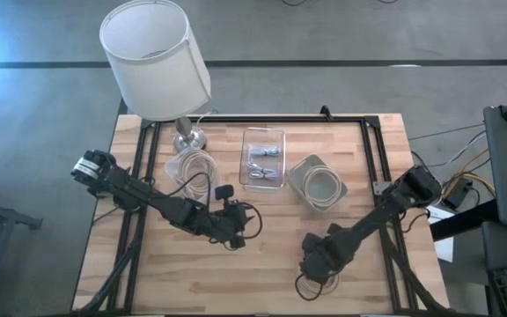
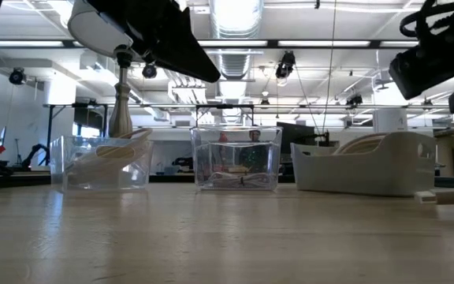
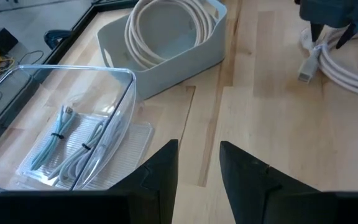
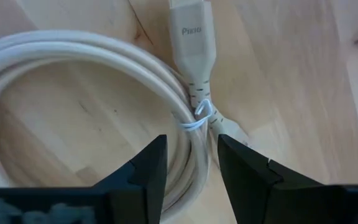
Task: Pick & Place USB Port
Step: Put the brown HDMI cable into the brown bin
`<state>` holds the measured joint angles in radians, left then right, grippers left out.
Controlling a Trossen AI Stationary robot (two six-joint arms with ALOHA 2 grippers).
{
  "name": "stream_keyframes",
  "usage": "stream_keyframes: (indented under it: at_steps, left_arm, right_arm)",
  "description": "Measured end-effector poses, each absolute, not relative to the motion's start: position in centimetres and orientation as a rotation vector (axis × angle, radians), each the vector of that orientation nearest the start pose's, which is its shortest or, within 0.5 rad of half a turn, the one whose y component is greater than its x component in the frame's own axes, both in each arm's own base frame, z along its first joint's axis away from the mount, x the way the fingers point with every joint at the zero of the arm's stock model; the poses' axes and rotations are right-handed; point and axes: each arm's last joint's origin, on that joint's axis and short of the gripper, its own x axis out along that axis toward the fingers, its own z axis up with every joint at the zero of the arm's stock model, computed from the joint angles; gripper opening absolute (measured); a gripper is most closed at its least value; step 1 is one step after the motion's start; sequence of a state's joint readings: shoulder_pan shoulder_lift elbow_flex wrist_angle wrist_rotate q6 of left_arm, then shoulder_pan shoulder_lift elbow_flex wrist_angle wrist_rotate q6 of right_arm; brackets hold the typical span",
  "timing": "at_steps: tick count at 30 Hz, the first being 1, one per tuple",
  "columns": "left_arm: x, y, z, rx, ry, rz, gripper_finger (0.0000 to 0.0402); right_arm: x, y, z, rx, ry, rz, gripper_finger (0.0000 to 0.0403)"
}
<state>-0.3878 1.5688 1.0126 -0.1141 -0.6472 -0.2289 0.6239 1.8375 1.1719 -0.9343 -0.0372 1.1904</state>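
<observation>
The right gripper (image 4: 191,163) is hanging directly over the coiled off-white USB cable (image 4: 73,81), which is lying flat on the light wooden slatted table (image 1: 262,264) near its front edge, toward the right side. In the right wrist view, the gripper's two dark fingers are standing apart, one on each side of the coil's bundled strands at the thin white wire tie (image 4: 201,116); nothing is being pinched yet. The cable's moulded connector plug (image 4: 192,34) is pointing straight ahead of the fingers, so its long axis is running square to the gripper's line of sight and between the fingers, which favours a straight descent and closure.

The left gripper (image 3: 199,168) is waiting near the table's centre, fingers spread and empty, well apart from the cable; the right arm is clearly the nearer.

Further back are sitting a clear plastic rectangular tray (image 1: 263,158) holding bundled cables, a grey-white open bin (image 1: 317,182) holding a cable coil, and a second clear container (image 1: 192,167) beside a white-shaded table lamp (image 1: 155,57).

Readable writing: the plug is bearing raised lettering that appears to read "Pixio".
</observation>
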Motion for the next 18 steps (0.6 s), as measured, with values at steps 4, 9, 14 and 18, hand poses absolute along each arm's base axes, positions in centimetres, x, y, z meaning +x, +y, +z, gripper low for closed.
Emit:
stream_keyframes:
  at_steps: [4, 9, 14, 18]
  left_arm:
    - [31.3, -10.9, 23.3, 0.125, 0.544, 0.308, 0.0122]
    - [31.3, -10.9, 23.4, 0.122, 0.539, 0.307, 0.0122]
    - [31.3, -10.9, 23.4, 0.122, 0.538, 0.307, 0.0122]
    - [31.3, -10.9, 23.4, 0.123, 0.539, 0.307, 0.0122]
  right_arm:
    - [25.7, 18.5, 15.6, 0.436, 1.543, -0.479, 0.0135]
    - [25.8, 18.2, 15.1, 0.390, 1.483, -0.526, 0.0134]
    - [25.9, 18.2, 14.3, 0.380, 1.489, -0.556, 0.0124]
    - [25.9, 18.3, 13.9, 0.407, 1.503, -0.576, 0.0090]
